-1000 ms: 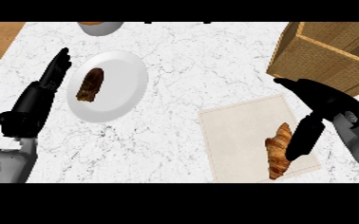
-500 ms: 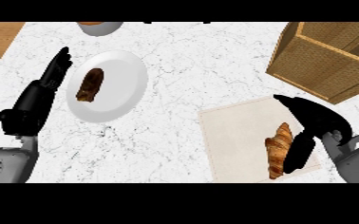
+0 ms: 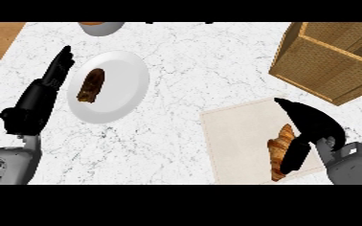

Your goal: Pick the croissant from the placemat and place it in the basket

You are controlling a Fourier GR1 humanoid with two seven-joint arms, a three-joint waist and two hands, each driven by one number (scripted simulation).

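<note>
The right hand (image 3: 313, 124) comes in at the lower right of the head view and hangs over the right part of the placemat (image 3: 237, 141). It is open: the fingers reach out together toward the far left, and the thumb (image 3: 297, 155) is spread away from them, pointing back toward the near edge. The thumb lies along the right side of the croissant (image 3: 278, 149) and covers part of it. The fingers are not curled round the pastry. Whether the thumb presses on the croissant or only passes over it cannot be told.

The croissant lies lengthwise on the near right part of the beige placemat, its far tip just under the palm.

At the left edge, the left hand (image 3: 42, 96) rests open, fingers straight and close together, pointing away, just beside a white plate (image 3: 127, 84). A dark brown piece of food (image 3: 90, 85) lies on the plate's left half.

Farther off on the right stands the woven basket (image 3: 311, 60), set apart from the placemat on the white marbled counter (image 3: 198, 62). At the far edge sits a bowl (image 3: 101, 27), only partly in view.
</note>
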